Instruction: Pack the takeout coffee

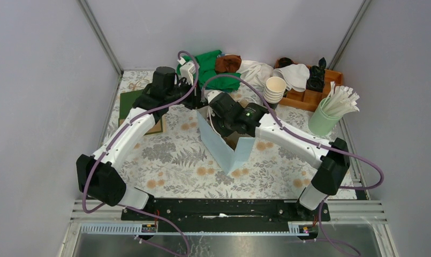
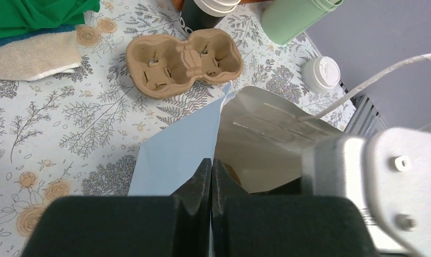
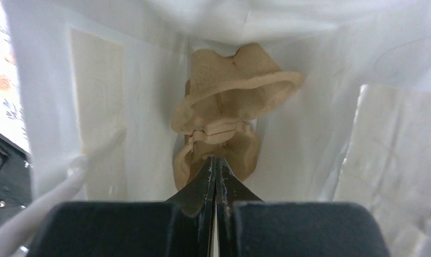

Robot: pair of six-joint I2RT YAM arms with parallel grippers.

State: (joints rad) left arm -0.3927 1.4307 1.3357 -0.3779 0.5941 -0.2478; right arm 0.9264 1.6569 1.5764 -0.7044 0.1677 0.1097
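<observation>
On the flower-patterned table (image 1: 170, 160), a pale blue paper bag (image 1: 226, 150) is seen standing open near the middle, and all other places are given from it. Both arms are stretched from the near edge to the bag's mouth.

Behind the bag, green cloth (image 1: 210, 67) is heaped at the table's far edge. To the far right of the bag a wooden box (image 1: 304, 99) is set. A stack of lidless cups (image 1: 274, 88) stands at its left end, and a green cup (image 1: 321, 122) filled with white sticks stands at its near right.

2 moulded trays are shown. 1 pulp tray (image 2: 183, 61) lies flat on the table just beyond the bag's mouth. A second pulp tray (image 3: 229, 118) is stood on edge inside the bag, against its white wall.

The takeout coffee (image 2: 321, 74) is found upright on the table outside the bag, apart from its rim and near the green cup, with its white lid off.

The left gripper (image 2: 211, 166) is pinched tight on the bag's rim, blue face on 1 side and white lining on the other. The right gripper (image 3: 216, 160) is held inside the bag with its fingers pressed together in front of the second tray's lower end. Whether that tray is touched cannot be told.
</observation>
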